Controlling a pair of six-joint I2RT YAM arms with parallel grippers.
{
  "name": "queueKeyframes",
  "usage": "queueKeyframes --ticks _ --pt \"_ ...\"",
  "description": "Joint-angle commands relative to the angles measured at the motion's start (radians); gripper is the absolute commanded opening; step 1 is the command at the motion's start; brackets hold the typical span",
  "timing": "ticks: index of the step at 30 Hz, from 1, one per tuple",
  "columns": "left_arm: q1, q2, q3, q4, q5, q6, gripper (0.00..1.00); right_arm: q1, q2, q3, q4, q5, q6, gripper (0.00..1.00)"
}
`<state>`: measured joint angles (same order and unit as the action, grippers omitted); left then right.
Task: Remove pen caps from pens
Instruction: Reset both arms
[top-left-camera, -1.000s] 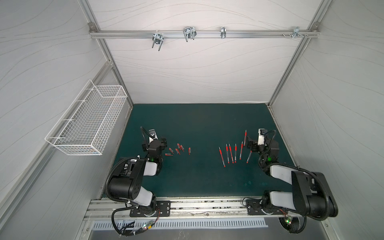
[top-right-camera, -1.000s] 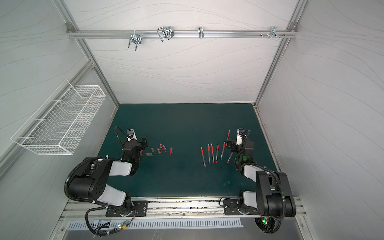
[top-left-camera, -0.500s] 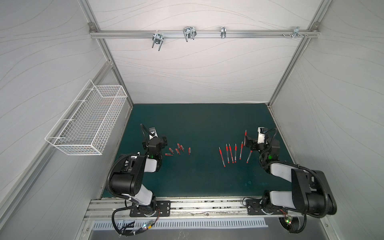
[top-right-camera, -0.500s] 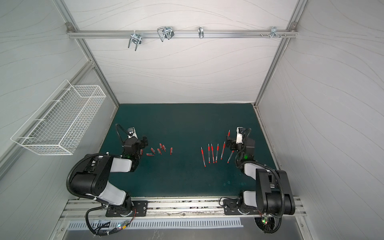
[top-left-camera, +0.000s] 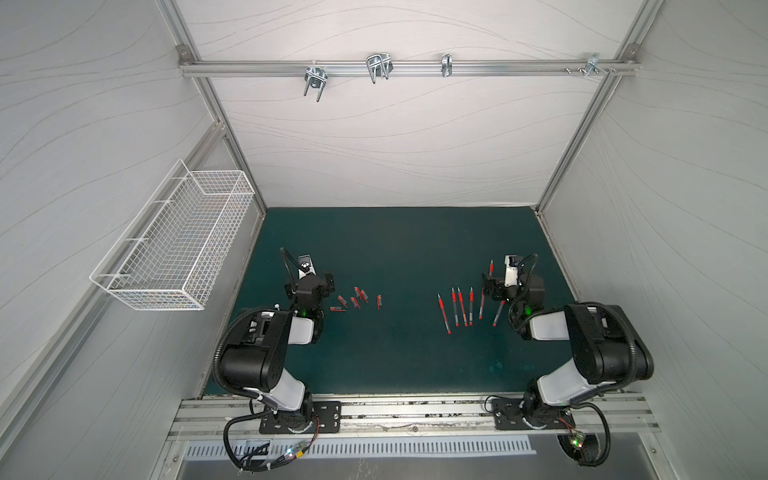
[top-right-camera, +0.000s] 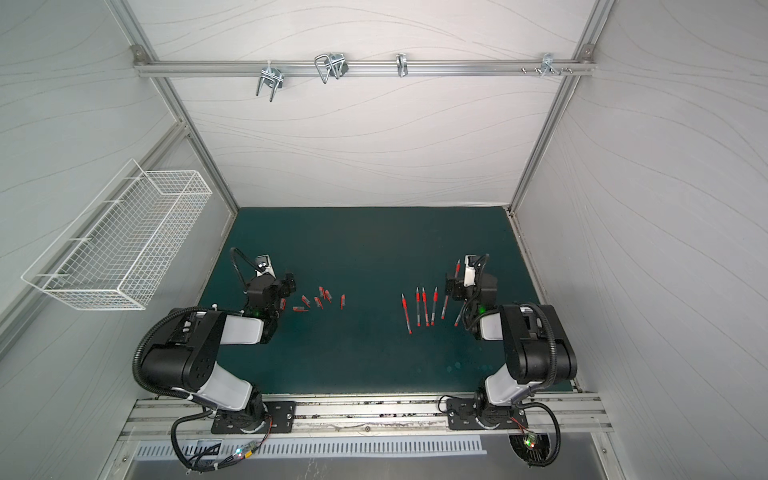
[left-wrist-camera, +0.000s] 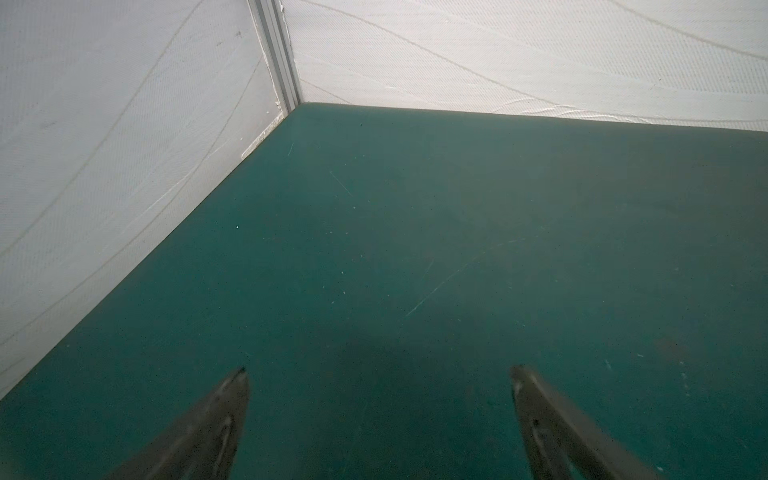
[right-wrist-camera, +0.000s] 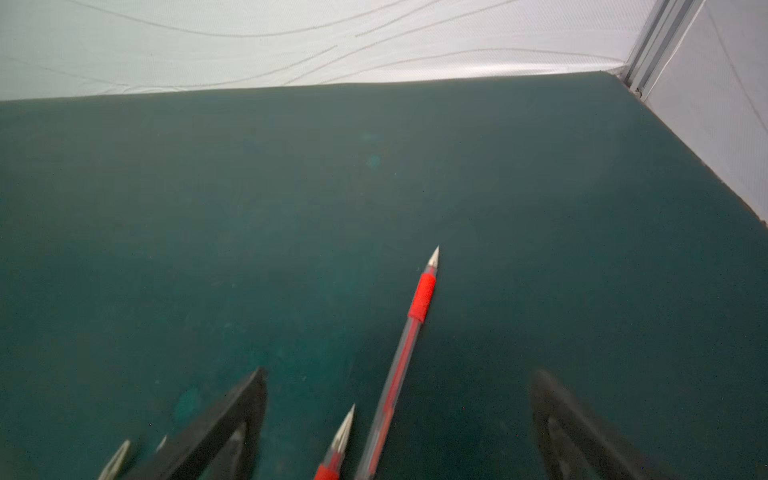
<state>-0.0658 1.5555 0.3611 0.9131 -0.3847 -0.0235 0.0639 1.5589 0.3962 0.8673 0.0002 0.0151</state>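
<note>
On the tabletop, pen caps lie by the left pincer and bared pens by the right pincer, apparently sorted; both pincers gape empty.

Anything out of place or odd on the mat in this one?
Nothing damaged or spilled. The pens lie uncapped in a rough row, one stray pen farther back, between the fingers of the open right gripper; the pen caps sit loosely scattered.

Both arms folded low, left tool and right tool with jaws spread wide
</note>
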Motion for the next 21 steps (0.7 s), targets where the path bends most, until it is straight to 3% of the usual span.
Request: queueKeyframes --ticks 1,21 --pt "0.006 0.007 0.032 0.01 0.006 -0.003 0.99 0.014 0.01 0.048 -0.081 0.047 -0.004 0.99" --pt "0.006 0.007 0.03 0.012 0.005 -0.003 0.99 0.025 0.008 0.051 -0.09 0.061 -0.01 0.99"
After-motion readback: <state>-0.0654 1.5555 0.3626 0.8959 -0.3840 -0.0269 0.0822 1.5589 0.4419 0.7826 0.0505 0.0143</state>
